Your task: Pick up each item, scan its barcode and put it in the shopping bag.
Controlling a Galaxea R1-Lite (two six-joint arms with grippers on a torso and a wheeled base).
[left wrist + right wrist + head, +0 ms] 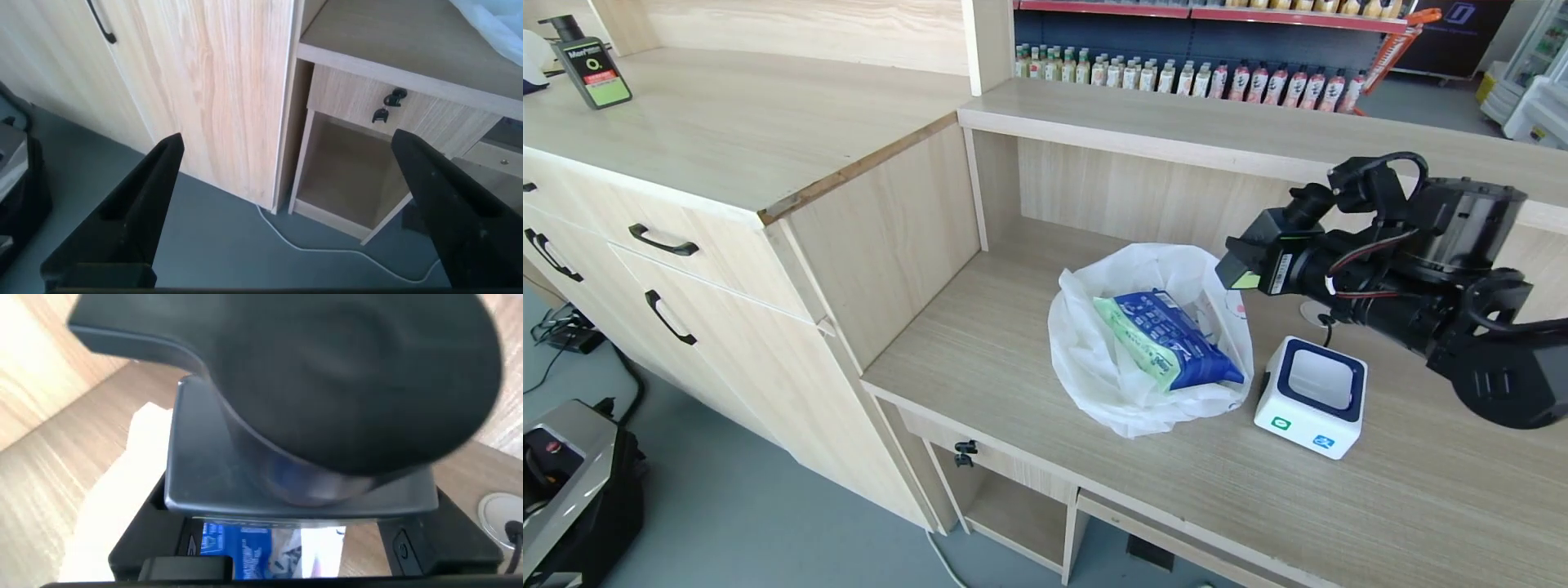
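Note:
A white shopping bag (pixel 1094 359) lies open on the lower wooden counter (pixel 1421 506). Inside it rests a blue and green soft pack (pixel 1176 339), which the right wrist view also catches as a blue pack (pixel 245 547) beneath a dark pump bottle held in my right gripper. A white scanner (pixel 1311 396) with a dark blue frame stands just right of the bag. My right arm's wrist (pixel 1282 253) hovers over the bag's right rim, above the scanner's far side. My left gripper (pixel 286 212) hangs open and empty over the grey floor beside the cabinet.
A raised counter (pixel 727 122) with drawers stands to the left, with a pump bottle (pixel 588 65) at its far corner. A ledge (pixel 1217 122) runs behind the lower counter, with shelves of bottles (pixel 1176 77) beyond. A locked drawer (pixel 392 102) sits under the counter edge.

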